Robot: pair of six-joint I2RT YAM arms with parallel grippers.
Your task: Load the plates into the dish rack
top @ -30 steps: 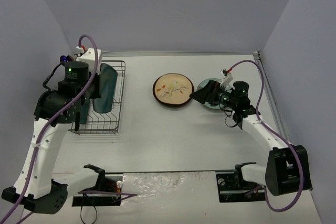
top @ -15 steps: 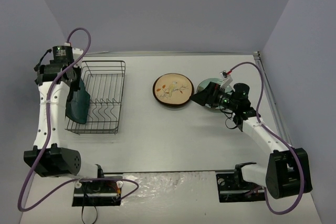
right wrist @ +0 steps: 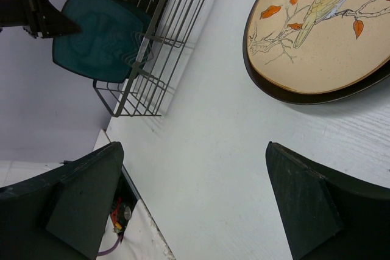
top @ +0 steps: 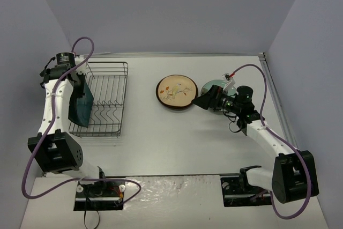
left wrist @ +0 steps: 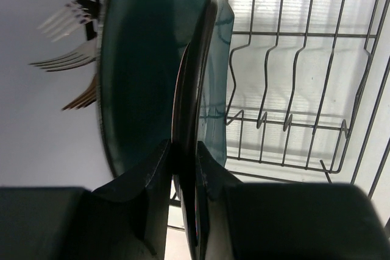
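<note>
Teal plate (top: 80,106) hangs upright, clamped in the raised left end effector (left wrist: 183,153); right end effector (right wrist: 192,150) also raised, wide open, empty.

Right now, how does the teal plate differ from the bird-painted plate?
The teal plate is squarish and held on edge, pinched by the left gripper at the rack; the bird plate is round, cream, and lies flat on the table, untouched. Both are dinner plates.
</note>
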